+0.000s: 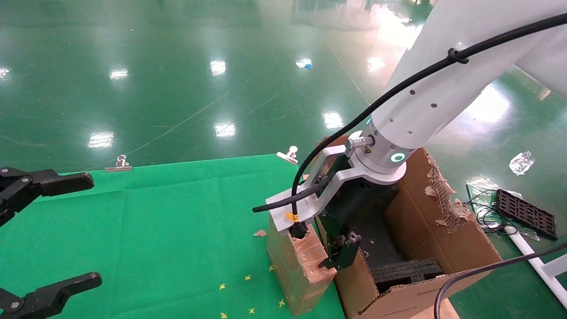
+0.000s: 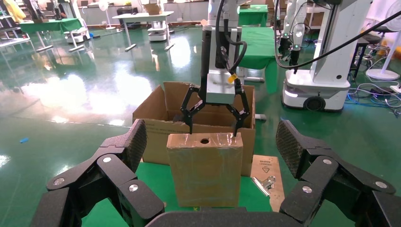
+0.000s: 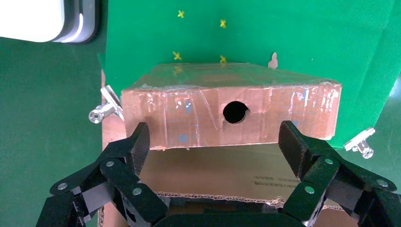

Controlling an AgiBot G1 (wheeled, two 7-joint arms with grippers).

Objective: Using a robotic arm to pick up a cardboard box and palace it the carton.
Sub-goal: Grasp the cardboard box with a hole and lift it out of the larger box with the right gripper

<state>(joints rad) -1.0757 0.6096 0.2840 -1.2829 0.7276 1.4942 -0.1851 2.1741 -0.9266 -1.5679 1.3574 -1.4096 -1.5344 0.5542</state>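
Right wrist view | right gripper spread, just above cardboard box | box upright beside carton

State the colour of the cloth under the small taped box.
Bright green cloth, dotted with small yellow cross marks near the cardboard box. It shows best in the head view.

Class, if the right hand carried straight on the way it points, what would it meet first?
Most likely the cardboard box: the open right hand straddles its narrow holed face. The exact gap is hard to judge.

Glossy green floor, ceiling-light reflections
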